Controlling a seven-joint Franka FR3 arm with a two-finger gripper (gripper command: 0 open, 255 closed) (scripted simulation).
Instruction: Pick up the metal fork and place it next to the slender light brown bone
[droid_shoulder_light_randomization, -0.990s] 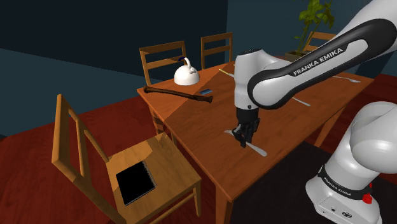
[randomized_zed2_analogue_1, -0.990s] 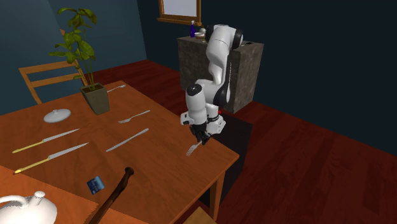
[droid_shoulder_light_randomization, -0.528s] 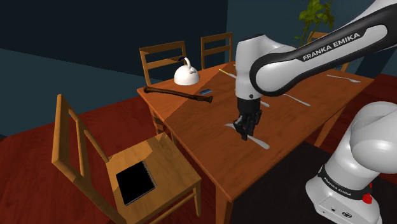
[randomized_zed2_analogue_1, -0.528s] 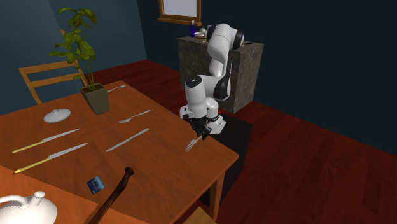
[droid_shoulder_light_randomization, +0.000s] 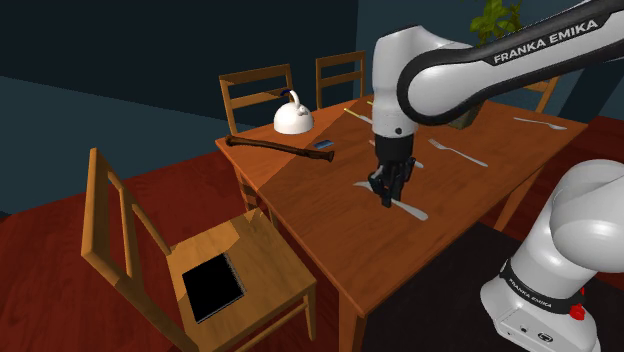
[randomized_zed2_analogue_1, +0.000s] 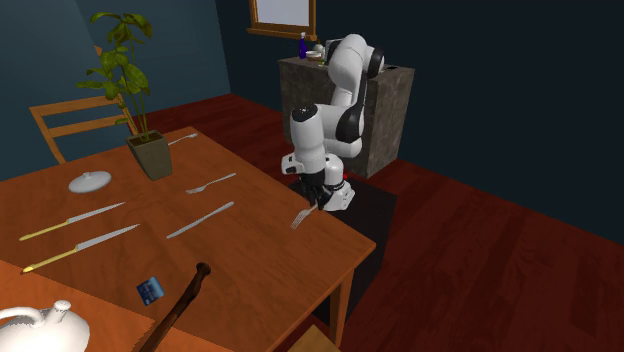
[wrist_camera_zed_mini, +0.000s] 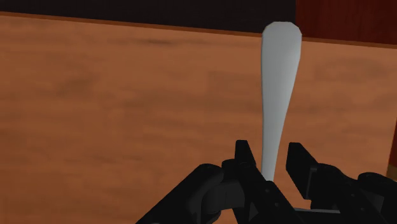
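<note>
The grey metal fork (droid_shoulder_light_randomization: 410, 209) hangs a little above the near part of the wooden table (droid_shoulder_light_randomization: 330, 215), roughly level, and my gripper (droid_shoulder_light_randomization: 388, 197) is shut on its middle. Across the table in the second exterior view, the fork (randomized_zed2_analogue_1: 299, 218) sits under the gripper (randomized_zed2_analogue_1: 316, 205) near the table's corner. In the wrist view the fork's handle (wrist_camera_zed_mini: 278, 83) runs straight out from between the fingers (wrist_camera_zed_mini: 242, 154) that clasp it. The slender brown bone (droid_shoulder_light_randomization: 272, 147) lies on the far left part of the table beside a white teapot (droid_shoulder_light_randomization: 293, 118), well away from the fork; the bone (randomized_zed2_analogue_1: 180, 303) also shows close to that camera.
A small blue object (droid_shoulder_light_randomization: 322, 145) lies by the bone's end. Another fork (randomized_zed2_analogue_1: 210, 184), knives (randomized_zed2_analogue_1: 200, 220), a white lid (randomized_zed2_analogue_1: 90, 181) and a potted plant (randomized_zed2_analogue_1: 130, 90) sit further along the table. Wooden chairs (droid_shoulder_light_randomization: 190, 260) stand around it; one seat carries a black tablet (droid_shoulder_light_randomization: 212, 287).
The gripper has risen, carrying the fork up with it. Nothing else has moved.
</note>
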